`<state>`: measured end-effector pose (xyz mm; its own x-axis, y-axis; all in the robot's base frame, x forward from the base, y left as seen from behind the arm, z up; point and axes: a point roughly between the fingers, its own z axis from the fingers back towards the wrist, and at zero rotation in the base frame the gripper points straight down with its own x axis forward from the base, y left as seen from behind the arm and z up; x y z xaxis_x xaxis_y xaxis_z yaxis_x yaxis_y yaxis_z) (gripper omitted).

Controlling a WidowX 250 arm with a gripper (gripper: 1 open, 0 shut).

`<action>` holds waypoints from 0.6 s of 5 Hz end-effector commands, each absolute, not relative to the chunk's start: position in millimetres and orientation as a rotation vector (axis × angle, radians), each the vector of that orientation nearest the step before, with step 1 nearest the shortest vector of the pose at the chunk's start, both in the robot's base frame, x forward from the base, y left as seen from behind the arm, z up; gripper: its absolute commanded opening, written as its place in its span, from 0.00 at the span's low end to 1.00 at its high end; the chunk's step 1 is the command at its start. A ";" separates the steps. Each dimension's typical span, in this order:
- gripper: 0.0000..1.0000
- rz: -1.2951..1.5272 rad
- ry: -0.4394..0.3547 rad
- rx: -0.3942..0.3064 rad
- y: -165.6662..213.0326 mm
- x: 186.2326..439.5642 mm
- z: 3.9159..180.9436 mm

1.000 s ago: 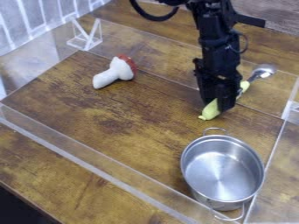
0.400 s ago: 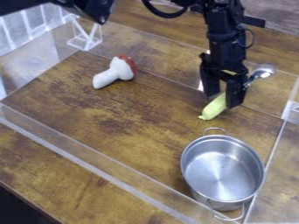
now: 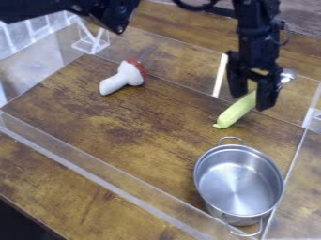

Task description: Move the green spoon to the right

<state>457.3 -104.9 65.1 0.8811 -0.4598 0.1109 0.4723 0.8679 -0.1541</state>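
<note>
The green spoon (image 3: 232,115) lies flat on the wooden table at the right, its yellow-green handle pointing toward the front left. Its silver end (image 3: 284,77) shows just behind the gripper's fingers. My gripper (image 3: 254,94) points down over the spoon's upper half and is open. Its dark fingers (image 3: 268,97) stand apart, lifted off the handle, and hold nothing.
A toy mushroom (image 3: 122,80) with a white stem and red cap lies at the left. A steel pot (image 3: 238,180) stands at the front right, close below the spoon. Clear acrylic walls (image 3: 75,169) ring the work area, and a clear stand (image 3: 90,37) sits at the back left.
The gripper opened and let go of the spoon's handle, then rose and shifted up and right in the picture. The spoon now lies free on the table.
</note>
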 end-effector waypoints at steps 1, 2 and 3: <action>1.00 -0.492 -0.150 -0.144 -125.8 457.8 106.7; 1.00 -0.475 -0.147 -0.121 -136.8 454.2 108.9; 1.00 -0.469 -0.155 -0.100 -132.9 458.0 114.9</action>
<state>452.8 -130.0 76.2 0.8937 -0.4411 0.0825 0.4471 0.8908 -0.0814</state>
